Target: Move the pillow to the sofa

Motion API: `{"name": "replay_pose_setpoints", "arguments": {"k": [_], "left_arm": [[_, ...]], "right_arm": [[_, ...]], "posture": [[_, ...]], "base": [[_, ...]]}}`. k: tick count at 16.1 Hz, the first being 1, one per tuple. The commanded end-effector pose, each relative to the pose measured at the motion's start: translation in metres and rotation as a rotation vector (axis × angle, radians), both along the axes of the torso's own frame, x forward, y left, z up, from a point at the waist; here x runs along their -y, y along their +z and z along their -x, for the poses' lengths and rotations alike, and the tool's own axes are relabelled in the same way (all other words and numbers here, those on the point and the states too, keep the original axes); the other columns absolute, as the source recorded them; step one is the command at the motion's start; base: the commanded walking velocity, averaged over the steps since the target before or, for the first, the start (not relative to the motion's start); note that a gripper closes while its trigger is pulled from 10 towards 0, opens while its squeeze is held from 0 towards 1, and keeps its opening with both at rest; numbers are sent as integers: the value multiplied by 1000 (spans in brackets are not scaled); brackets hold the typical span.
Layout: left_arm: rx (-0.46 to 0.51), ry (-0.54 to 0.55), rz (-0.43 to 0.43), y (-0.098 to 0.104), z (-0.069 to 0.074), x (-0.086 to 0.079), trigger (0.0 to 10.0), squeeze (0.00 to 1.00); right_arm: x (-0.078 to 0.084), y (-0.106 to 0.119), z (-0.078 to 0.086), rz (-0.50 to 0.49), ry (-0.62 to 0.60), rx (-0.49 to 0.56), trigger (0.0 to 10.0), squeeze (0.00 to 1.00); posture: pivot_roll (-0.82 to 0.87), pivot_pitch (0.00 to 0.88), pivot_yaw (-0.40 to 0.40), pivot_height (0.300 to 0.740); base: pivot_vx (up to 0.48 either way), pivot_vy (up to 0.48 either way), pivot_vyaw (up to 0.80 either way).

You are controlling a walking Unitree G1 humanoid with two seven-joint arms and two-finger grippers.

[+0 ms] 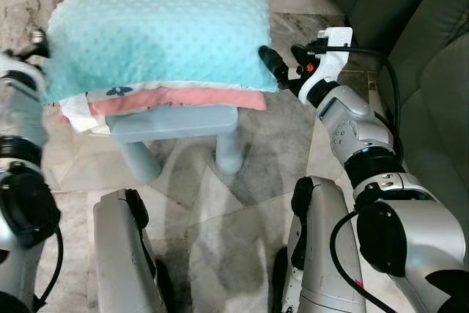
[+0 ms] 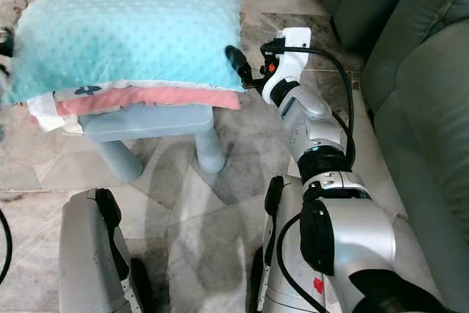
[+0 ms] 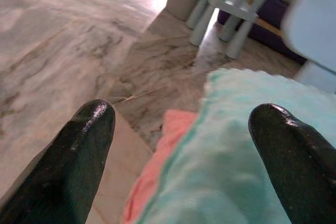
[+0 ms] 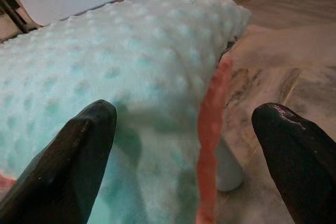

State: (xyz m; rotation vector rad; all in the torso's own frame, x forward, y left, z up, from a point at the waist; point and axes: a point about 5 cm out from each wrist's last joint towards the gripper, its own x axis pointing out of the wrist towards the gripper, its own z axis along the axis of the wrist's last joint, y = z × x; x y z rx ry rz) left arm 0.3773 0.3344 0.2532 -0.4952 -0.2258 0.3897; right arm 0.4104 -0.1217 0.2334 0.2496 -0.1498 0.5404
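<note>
Right gripper [image 1: 282, 67] beside pillow [image 1: 157, 38], blue chair [image 1: 176, 124] beneath; sofa [image 1: 410, 42] rightward

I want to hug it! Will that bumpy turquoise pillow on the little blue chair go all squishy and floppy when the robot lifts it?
Probably. The bumpy turquoise pillow looks puffy and overhangs the small pale-blue chair, so its ends would likely sag. It seems light for its size. The open right gripper and left gripper sit at opposite ends, which should help.

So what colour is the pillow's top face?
Aqua, with a raised dot texture, on the pillow; clearest in the left eye view.
</note>
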Motion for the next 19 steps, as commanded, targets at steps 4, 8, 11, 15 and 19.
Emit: {"name": "replay_pose_setpoints", "arguments": {"k": [4,8,11,15,19], "left_arm": [[3,-63,247,-16,2,-2,10000,0],[44,-200,316,-15,-6,14,10000,0],[16,-364,278,-18,-15,40,10000,0],[31,-552,257,-14,-19,59,10000,0],[23,-645,251,-21,-14,59,0,0]], "right_arm": [[-9,3,0,-57,60,-12,10000,0],[-27,-3,1,-77,92,-29,10000,0],[-48,-2,3,-136,152,-52,10000,0],[-67,2,7,-151,225,-44,10000,0],[-66,-1,7,-158,232,-47,0,0]], "posture": [[-104,343,-33,390],[-100,347,-29,390],[-94,351,-23,390],[-91,359,-20,390],[-89,360,-19,390]], "base": [[0,0,0],[0,0,0],[0,0,0],[0,0,0],[0,0,0]]}}
